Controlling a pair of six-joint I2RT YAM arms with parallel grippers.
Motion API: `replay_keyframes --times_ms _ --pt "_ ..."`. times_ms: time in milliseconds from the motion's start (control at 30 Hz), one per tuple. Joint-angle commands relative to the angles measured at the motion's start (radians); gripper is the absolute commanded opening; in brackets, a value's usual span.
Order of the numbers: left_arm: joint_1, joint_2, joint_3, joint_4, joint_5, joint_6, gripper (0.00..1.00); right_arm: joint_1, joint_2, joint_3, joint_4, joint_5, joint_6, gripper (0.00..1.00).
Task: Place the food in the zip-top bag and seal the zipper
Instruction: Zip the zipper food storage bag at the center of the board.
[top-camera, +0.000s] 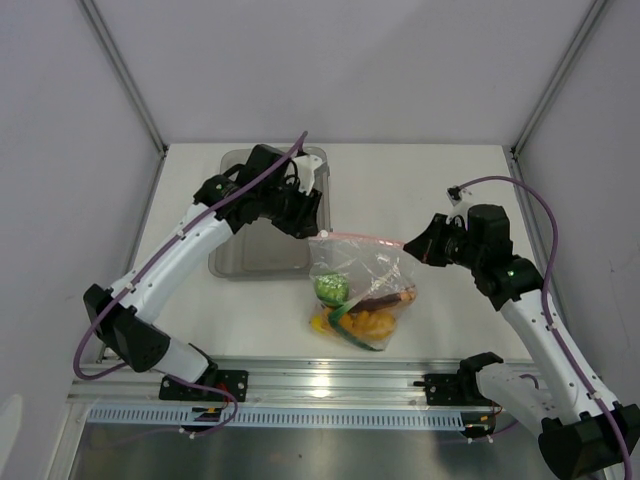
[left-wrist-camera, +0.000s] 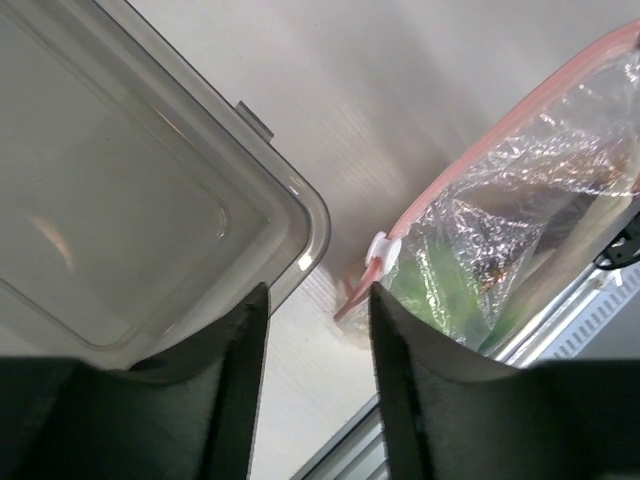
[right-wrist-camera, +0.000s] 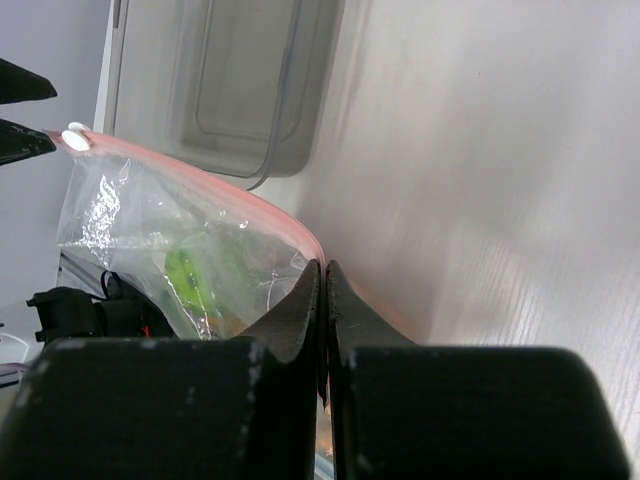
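Top external view, from the left: the left arm reaches over a grey bin (top-camera: 262, 235) that stands on the white table (top-camera: 420, 180). The left gripper (top-camera: 308, 228) is at the right edge of this bin, just beside the upper left corner of the zip-top bag (top-camera: 372, 268). In the left wrist view its two fingers (left-wrist-camera: 240, 360) are apart with a clear gap. The left end of the zipper (top-camera: 358, 238), with a small white slider (left-wrist-camera: 380, 247), lies just beyond this gap, close to one finger. I cannot tell if that finger touches it.

The bag hangs from the right gripper, right of the bin and between the two grippers, its pink-red zipper along the top edge. The food is inside it. A green lime (top-camera: 332, 288) shows through the plastic, with yellow and orange pieces (top-camera: 372, 322) below it, near the bag's bottom.

At the right, the right gripper (top-camera: 412, 246) is at the right end of the zipper. In the right wrist view its fingers are pressed together and the pink strip runs into them, so they are clamped on the zipper.
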Motion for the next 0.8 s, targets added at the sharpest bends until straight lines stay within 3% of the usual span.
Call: replay_keyframes --times_ms 0,167,300,433,600,633,767 --pt "0.009 -0.007 0.048 0.026 -0.055 -0.002 0.54 -0.006 0.002 0.013 0.001 0.016 0.006 0.00" --pt "0.009 -0.067 0.037 0.060 -0.176 -0.029 0.65 -0.016 0.008 0.016 -0.006 0.037 0.017 0.00" --pt "0.008 -0.247 -0.058 0.163 -0.326 -0.059 0.72 -0.054 0.007 0.023 -0.019 0.048 0.022 0.00" --pt "0.008 -0.361 -0.133 0.220 -0.349 -0.069 0.75 -0.107 0.010 0.027 -0.038 0.034 0.026 0.00" --pt "0.008 -0.365 -0.154 0.233 -0.223 -0.042 0.76 -0.128 0.008 0.032 -0.033 0.004 0.022 0.00" --pt "0.008 -0.362 -0.159 0.253 -0.095 -0.024 0.77 -0.127 0.005 0.029 -0.021 -0.013 0.019 0.00" --pt "0.008 -0.330 -0.204 0.367 0.130 0.129 0.78 -0.127 -0.024 0.010 0.008 -0.104 -0.004 0.00"
